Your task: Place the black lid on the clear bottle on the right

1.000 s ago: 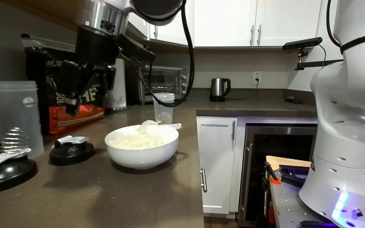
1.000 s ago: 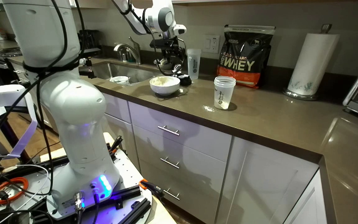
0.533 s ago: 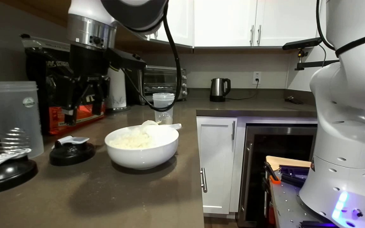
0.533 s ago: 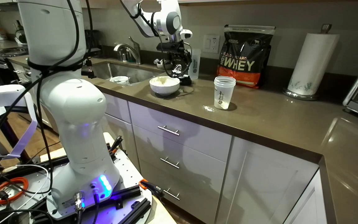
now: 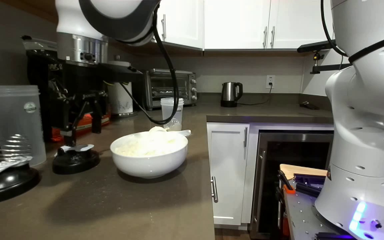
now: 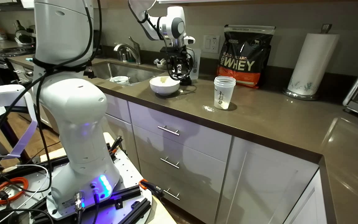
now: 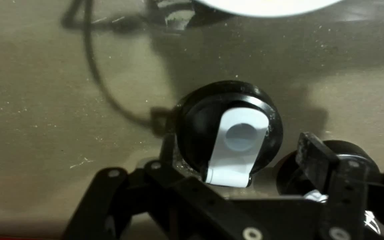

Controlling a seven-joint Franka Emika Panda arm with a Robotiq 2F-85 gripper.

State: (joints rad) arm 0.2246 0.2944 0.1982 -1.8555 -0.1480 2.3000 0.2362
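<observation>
Brown counter (image 5: pixel 138 213), black lid (image 7: pixel 210 131), claw (image 7: pixel 237 146) spread above

The counter bears a white bowl (image 5: pixel 148 163) just beside the lid, and the clear bottle (image 6: pixel 225 91) with powder (image 6: pixel 221 105) in its base. That bottle, probably the target, stands uncapped, well apart from the claw.

The claw points down, its 2 fingers (image 7: pixel 313 160) well apart, clamped on nothing. The move turns on this: the lid rests on the counter below their gap, and in the wrist view sits slightly bowlward of the line between them. A small shift that way, then a straight drop, seems called for. Neither finger touches the lid. A 2nd lid (image 5: pixel 8 184) is just beside the finger at that view's right and could foul it. The white flap (image 7: pixel 241 138) runs roughly crosswise to the closing line, so the fingers should meet the lid's sides.
</observation>
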